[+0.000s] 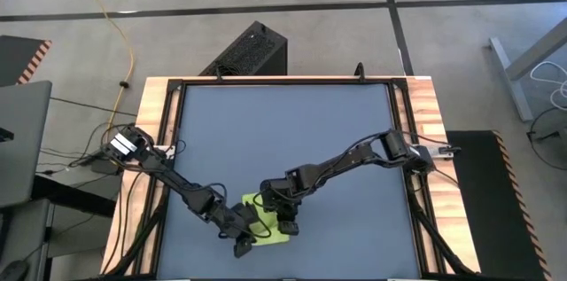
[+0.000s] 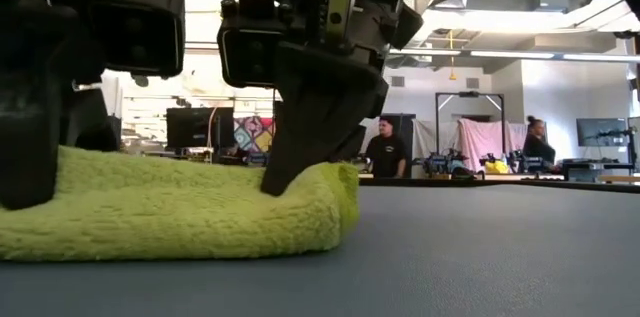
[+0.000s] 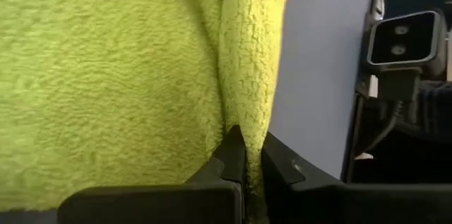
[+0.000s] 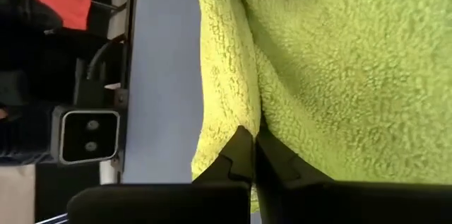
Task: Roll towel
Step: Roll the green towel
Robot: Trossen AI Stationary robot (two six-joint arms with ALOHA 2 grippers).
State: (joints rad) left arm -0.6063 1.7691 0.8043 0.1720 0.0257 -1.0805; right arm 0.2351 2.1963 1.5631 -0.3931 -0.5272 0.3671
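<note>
**Towel roll: both grippers pinching the near fold, roll barely begun**

Item: towel (image 1: pixel 266 219); a small lime-green cloth lying near the front edge of the table (image 1: pixel 283 130), slightly left of centre; in the low view it sits flat with one rounded, doubled edge (image 2: pixel 335 207) on its right side, so we judge that a first fold or turn is in place and little more.

Left gripper (image 1: pixel 241 244): down at the towel's front-left side; in its wrist view the fingers (image 3: pixel 229 164) stand close together with a thin ridge of cloth clamped between them; we read it as gripping the towel's folded edge.

Right gripper (image 1: pixel 288 225): down at the towel's right side, just beside the left one; its wrist view shows the two fingers (image 4: pixel 244 150) pressed nearly together on a seam of cloth; we read it likewise as clamped on the towel.

Step in hand, in our judgement: holding the doubled edge at two points.

Next move calls for: the right gripper opening, letting go and moving off to the towel's right, while the left stays at the towel's front-left side; thin soft fabric may slip from a shallow pinch.
</note>
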